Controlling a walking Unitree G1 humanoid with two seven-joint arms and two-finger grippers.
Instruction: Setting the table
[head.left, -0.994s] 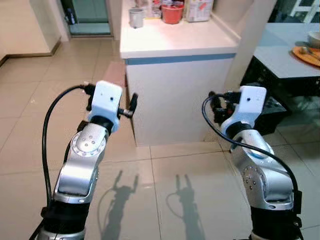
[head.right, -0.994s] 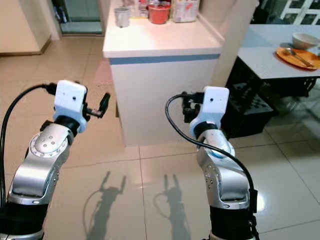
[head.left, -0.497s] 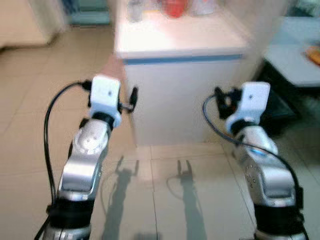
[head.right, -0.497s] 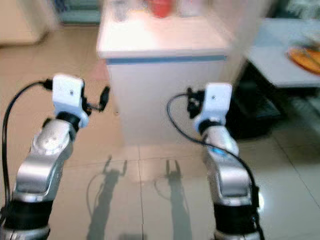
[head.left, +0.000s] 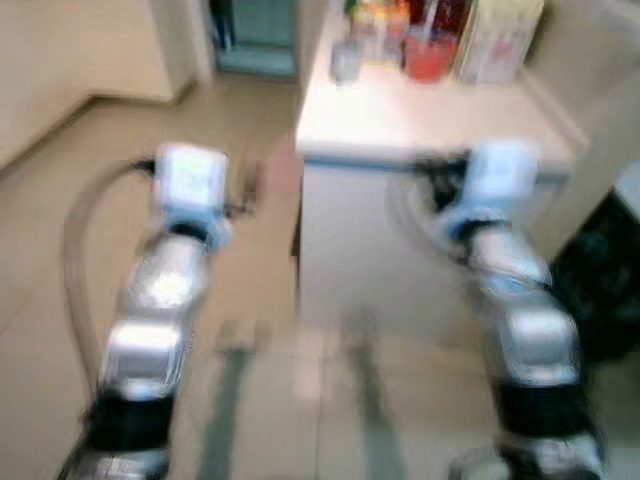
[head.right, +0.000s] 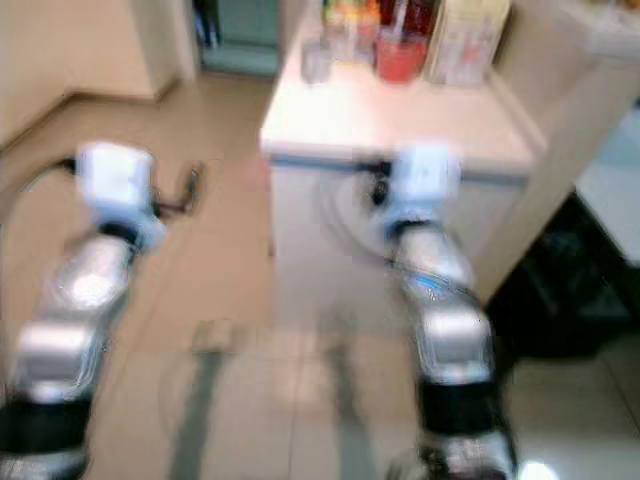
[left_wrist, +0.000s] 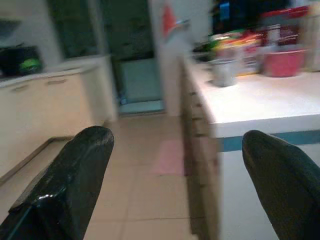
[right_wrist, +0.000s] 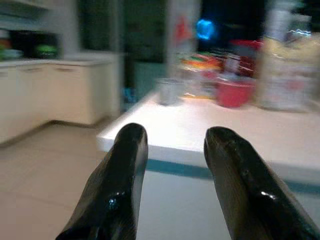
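Both arms are held raised in front of the body, above a tiled floor (head.left: 60, 300), with a white bench (head.left: 420, 120) straight ahead. The head views are blurred, so fine detail is lost there.

The left tool (left_wrist: 177, 175) is seen in its wrist view with its two black fingers (left_wrist: 65, 185) set wide apart and nothing between them; it is held beside the near corner of the bench, over the floor. In the left eye view it (head.left: 245, 185) can only be made out as a dark smear ahead of the white wrist block.

The right tool (right_wrist: 172, 150) is shown in its wrist view with its fingers (right_wrist: 120, 180) parted by a narrower gap, also empty, and pointed at the edge of the bench with its blue stripe.

At the far end of the bench a group of things is seen: a grey metal cup (right_wrist: 168, 90), a red bowl or tub (right_wrist: 234, 94), and a pale carton or bag (head.left: 497, 42), possibly with bottles behind. The wrist views give their colours and outlines more clearly than the head views do. In the left wrist view a row of cream cabinets (left_wrist: 45, 110) and a doorway (left_wrist: 132, 55) are also shown beyond the floor. A dark crate or basket (head.right: 560, 290) is seen at the right of the bench in the right eye view.
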